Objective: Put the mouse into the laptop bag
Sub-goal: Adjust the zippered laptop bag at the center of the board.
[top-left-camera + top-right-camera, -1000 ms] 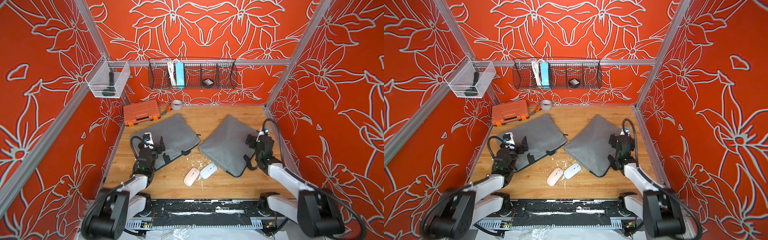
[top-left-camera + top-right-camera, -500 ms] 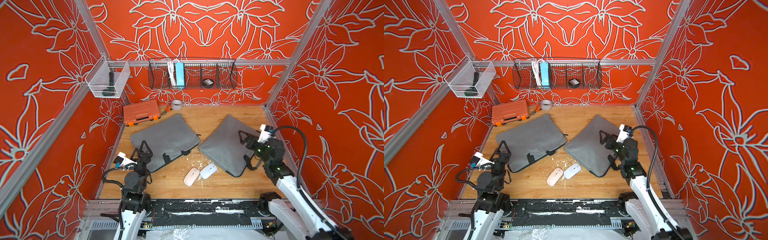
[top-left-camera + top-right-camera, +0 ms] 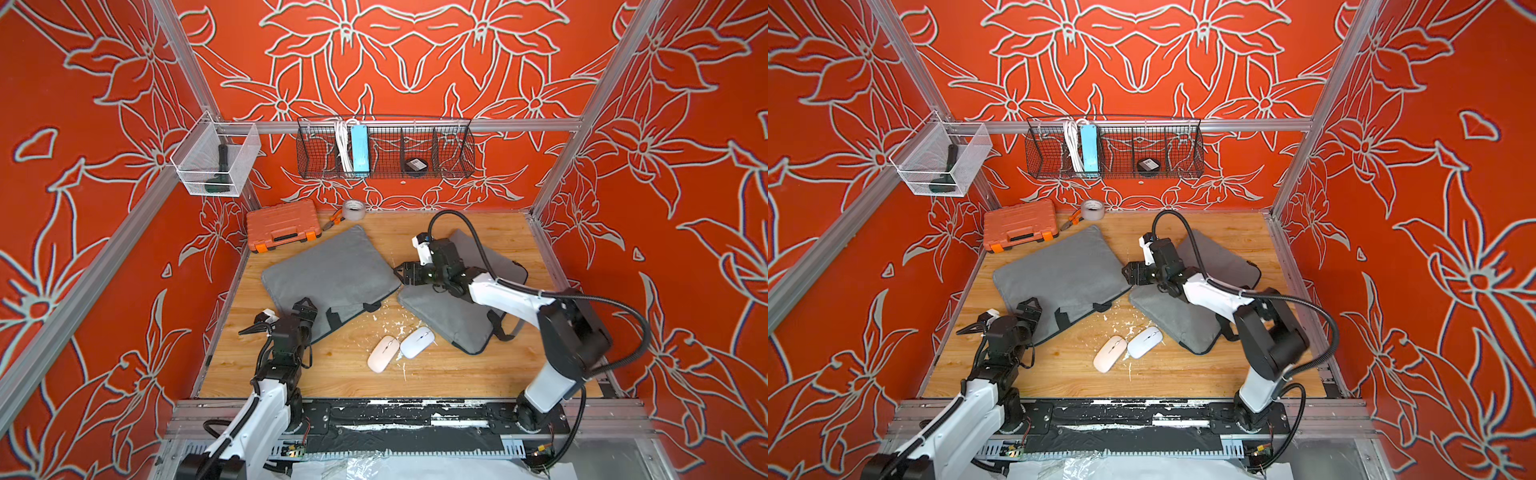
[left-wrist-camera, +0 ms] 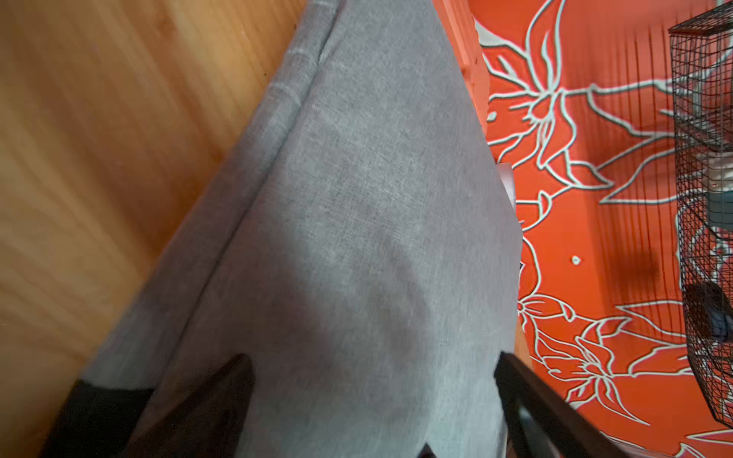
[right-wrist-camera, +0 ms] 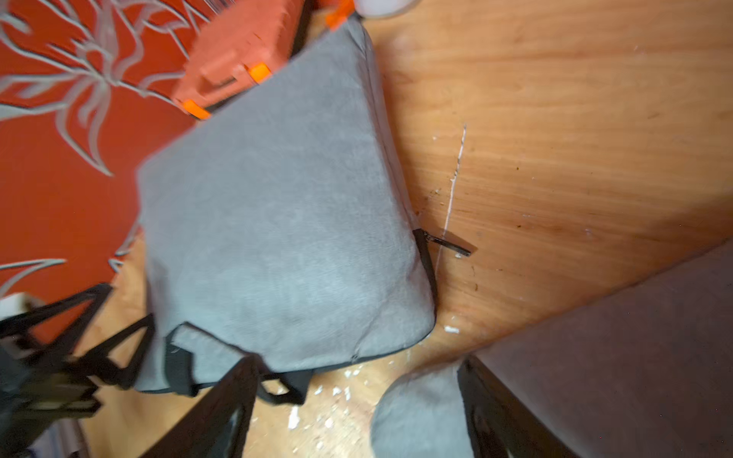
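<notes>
Two mice lie side by side near the table's front, a pinkish-white mouse (image 3: 383, 348) (image 3: 1109, 348) and a white mouse (image 3: 417, 336) (image 3: 1144, 336); neither gripper touches them. Two grey laptop bags lie flat behind them: a left bag (image 3: 332, 270) (image 3: 1059, 270) (image 4: 357, 198) (image 5: 277, 218) and a right bag (image 3: 457, 320) (image 3: 1179, 320) (image 5: 634, 357). My left gripper (image 3: 279, 319) (image 3: 998, 319) (image 4: 369, 376) is open over the left bag's near corner. My right gripper (image 3: 405, 274) (image 3: 1129, 276) (image 5: 357, 396) is open, above the right bag's left corner.
An orange tool case (image 3: 282, 224) (image 5: 238, 59) and a tape roll (image 3: 353, 210) sit at the back left. A wire basket (image 3: 384, 149) and a clear bin (image 3: 214, 166) hang on the walls. White crumbs (image 3: 390, 320) litter the wood. The left bag's zipper pull (image 5: 452, 244) sticks out.
Both arms turned their grippers. The right arm reached left across the right bag to its left corner, its jaws narrowing a little. The left gripper stayed open near the left bag.
</notes>
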Tool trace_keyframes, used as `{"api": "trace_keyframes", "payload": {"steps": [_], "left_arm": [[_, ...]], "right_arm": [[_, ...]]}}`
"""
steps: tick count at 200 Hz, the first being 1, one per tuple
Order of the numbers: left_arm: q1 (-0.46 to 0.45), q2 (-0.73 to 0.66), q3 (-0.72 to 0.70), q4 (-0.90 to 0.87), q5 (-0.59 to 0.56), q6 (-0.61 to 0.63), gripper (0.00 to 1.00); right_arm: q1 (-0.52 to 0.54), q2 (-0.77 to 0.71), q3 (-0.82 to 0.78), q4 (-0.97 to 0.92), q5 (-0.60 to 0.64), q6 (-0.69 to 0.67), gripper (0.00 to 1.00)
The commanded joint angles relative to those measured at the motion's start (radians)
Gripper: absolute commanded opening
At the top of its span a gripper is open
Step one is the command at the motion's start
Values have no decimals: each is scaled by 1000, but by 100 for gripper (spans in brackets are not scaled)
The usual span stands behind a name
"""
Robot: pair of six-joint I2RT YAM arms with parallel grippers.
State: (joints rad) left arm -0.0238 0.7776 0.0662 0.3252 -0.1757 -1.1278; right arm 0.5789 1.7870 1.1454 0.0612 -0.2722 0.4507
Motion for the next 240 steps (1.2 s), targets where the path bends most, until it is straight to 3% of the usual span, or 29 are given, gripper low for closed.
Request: {"api": "trace_keyframes", "payload": {"steps": [1,47,76,93,128,172,208,240], "left_arm": [[9,83,18,18,60,-3,97],[30,405,206,-31,137,117,95],[72,583,319,-45,210,206,84],[77,620,378,-113,178,249,82],[79,509,398,-187,88,285,85],[78,335,412,-282,41,301,90],[78,171,407,-341,169,195,93],[75,81,328,-236,393,108,94]], "right_arm": [[1,98,110,-79,-33,-62,82],[3,339,335,-166,-56,-86,84],[3,344,272,-155,20,-76,85],[2,293,176,-112,74,-78,86],[-2,184,-12,-46,167,-83,87],[-34,42,-228,50,186,-78,89],[-71,24,-280,51,169,-44,86],[-76,9,-280,87,133,-48,84]]}}
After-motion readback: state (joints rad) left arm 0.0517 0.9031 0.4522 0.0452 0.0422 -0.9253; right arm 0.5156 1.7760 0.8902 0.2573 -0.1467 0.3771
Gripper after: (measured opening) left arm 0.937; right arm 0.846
